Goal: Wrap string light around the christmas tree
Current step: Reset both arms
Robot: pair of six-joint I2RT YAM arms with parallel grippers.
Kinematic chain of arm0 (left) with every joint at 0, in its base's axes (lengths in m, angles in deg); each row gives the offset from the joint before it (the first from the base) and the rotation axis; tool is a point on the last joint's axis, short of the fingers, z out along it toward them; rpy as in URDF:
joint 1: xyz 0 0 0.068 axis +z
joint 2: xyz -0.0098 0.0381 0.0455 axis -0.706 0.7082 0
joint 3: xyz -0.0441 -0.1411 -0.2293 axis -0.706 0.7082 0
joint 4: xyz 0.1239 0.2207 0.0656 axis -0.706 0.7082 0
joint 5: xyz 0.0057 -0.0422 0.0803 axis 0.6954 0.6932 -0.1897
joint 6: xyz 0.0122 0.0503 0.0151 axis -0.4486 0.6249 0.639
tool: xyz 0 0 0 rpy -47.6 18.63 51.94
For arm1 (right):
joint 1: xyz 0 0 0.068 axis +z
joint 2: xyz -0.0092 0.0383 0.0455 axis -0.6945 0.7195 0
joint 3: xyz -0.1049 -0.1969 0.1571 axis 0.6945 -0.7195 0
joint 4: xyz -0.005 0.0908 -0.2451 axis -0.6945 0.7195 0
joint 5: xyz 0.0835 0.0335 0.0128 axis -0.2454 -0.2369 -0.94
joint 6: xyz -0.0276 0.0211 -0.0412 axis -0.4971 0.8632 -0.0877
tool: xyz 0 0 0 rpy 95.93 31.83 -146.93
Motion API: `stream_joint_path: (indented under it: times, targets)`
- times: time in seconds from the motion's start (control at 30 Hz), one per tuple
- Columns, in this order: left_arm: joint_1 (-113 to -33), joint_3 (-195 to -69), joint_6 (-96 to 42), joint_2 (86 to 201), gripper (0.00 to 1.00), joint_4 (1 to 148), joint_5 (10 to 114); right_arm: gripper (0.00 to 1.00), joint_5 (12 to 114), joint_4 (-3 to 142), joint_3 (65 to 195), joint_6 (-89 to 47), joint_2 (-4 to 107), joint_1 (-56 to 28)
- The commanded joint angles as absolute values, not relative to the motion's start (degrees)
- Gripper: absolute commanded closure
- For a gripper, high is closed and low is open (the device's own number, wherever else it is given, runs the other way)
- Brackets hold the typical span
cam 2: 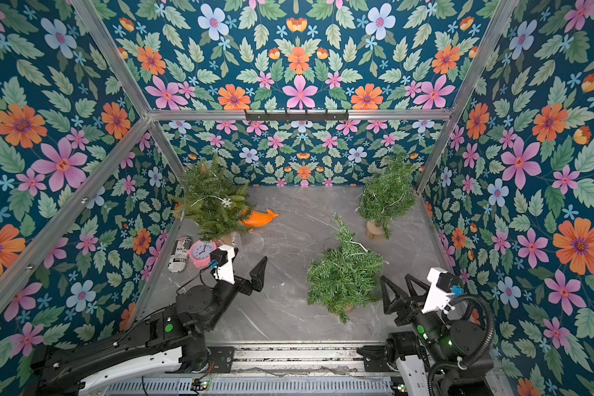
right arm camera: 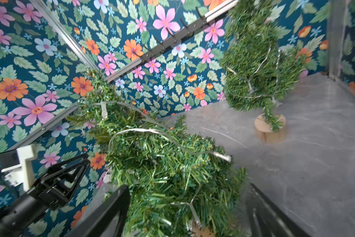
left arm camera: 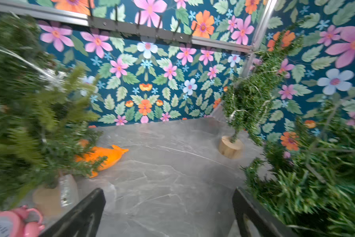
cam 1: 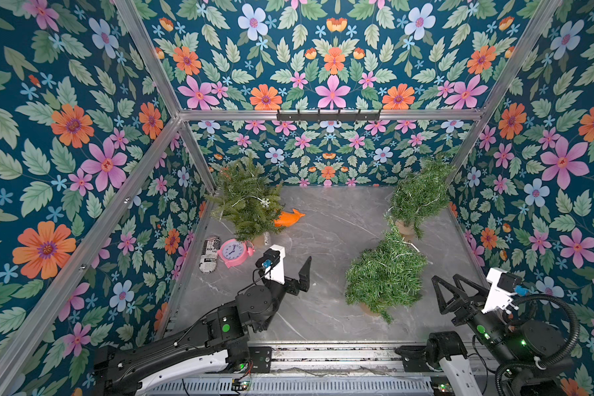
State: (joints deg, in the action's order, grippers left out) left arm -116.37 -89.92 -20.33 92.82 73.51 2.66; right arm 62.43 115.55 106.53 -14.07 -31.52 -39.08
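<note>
A robot test cell in a lab is shown. A grey marbled counter (cam 1: 323, 308) is boxed in on three sides by an aluminium frame (cam 1: 220, 115) clad with printed floral panels (cam 1: 333, 51). A left arm (cam 1: 185, 343) and a right arm (cam 1: 487, 329), with exposed cables and green status lights, are mounted on a slotted rail (cam 1: 333, 353) along the counter's near edge. A hook rack (cam 1: 328, 116) is fixed to the back bar. Unrelated props are set out as for trials: trees (cam 1: 247, 205) (cam 1: 420, 192) (cam 1: 386, 277), a clock (cam 1: 232, 252), a toy (cam 1: 288, 217) and a can (cam 1: 209, 253).
</note>
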Motion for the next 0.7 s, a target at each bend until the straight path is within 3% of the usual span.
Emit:
stream_joint_path:
  times: [0.0, 0.2, 0.4, 0.53, 0.67]
  targets:
    - [-116.32, -88.43, -17.0, 89.99, 0.01, 74.02, -15.39, 0.14, 74.08, 109.86, 104.46, -15.09, -34.26, -39.04]
    - [-113.16, -79.93, -18.48, 79.66, 0.01, 71.34, -24.55, 0.14, 89.6, 105.21, 96.99, -15.69, -36.26, -39.05]
    - [-107.77, -76.37, -20.75, 79.46, 0.01, 73.24, -20.8, 0.14, 94.09, 97.0, 87.8, -17.42, -35.03, -39.06]
    - [-100.08, -78.42, -24.08, 88.87, 0.01, 75.22, -12.8, 0.12, 98.12, 92.23, 83.18, -18.43, -33.56, -39.11]
    - [-83.71, -77.08, -27.56, 94.32, 0.01, 71.16, 3.19, 0.12, 101.57, 85.62, 78.83, -18.54, -29.96, -39.07]
